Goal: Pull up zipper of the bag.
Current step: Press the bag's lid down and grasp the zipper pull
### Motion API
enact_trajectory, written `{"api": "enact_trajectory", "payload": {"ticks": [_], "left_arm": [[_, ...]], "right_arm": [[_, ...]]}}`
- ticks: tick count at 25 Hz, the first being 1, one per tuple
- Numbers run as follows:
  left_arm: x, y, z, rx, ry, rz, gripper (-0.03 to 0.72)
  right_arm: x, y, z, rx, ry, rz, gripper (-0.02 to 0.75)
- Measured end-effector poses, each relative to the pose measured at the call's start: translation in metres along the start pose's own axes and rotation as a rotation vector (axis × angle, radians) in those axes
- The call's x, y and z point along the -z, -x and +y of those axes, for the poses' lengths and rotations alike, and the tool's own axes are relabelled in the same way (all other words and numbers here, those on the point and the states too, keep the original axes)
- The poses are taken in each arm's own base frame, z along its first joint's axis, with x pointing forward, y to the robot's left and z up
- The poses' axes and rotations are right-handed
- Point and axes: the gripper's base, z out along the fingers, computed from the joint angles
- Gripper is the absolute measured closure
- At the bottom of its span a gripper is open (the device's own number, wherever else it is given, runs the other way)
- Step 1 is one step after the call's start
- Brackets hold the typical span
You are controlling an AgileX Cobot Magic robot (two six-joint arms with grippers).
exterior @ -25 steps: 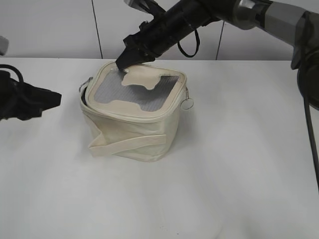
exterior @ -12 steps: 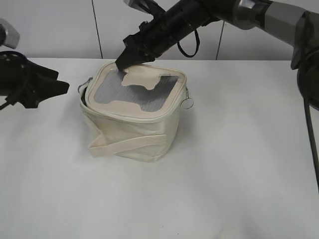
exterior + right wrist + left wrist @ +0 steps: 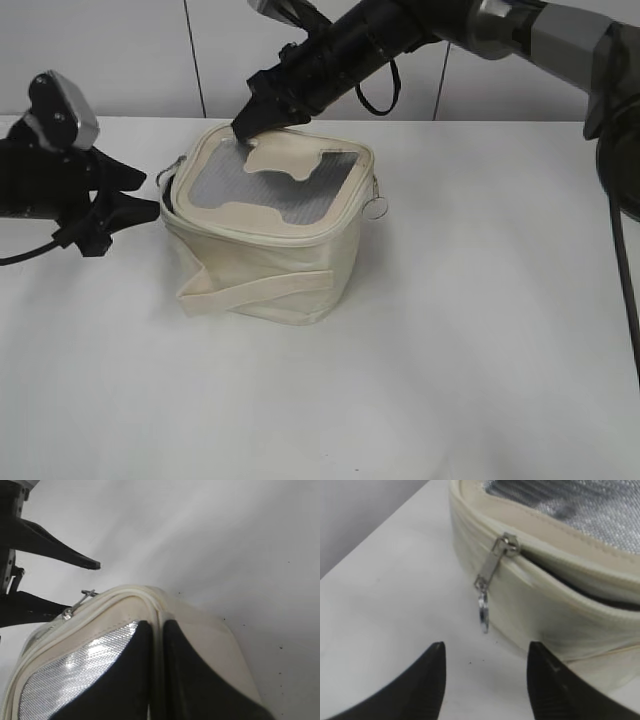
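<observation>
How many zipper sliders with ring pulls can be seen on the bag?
2. One slider hangs at the bag's left corner, in front of the open left gripper. The other hangs at the right corner. More could be hidden behind.

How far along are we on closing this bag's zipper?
Done: the right gripper, shut, grips the back edge of the bag lid, steadying it.
In hand: the left gripper is open and lined up with the zipper's ring pull, not touching it.
Left: grasp the pull and run the slider along the zipper; a dark gap beside it shows the rim is unzipped there.
</observation>
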Motion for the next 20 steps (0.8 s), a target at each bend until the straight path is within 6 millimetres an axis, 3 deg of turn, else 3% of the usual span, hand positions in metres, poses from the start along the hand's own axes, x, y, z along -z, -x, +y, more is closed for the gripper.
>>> {"api": "enact_trajectory", "payload": {"ticks": [13,20], "left_arm": [[-0.014,0.013,0.013,-0.057,0.0,-0.05,0.288],[-0.03,0.021,0.01,-0.086,-0.006,-0.03,0.379]], "right_arm": [[0.0,0.0,0.0,0.0,0.001,0.002,0.694],[0.0,0.0,0.0,0.001,0.001,0.004,0.694]]}}
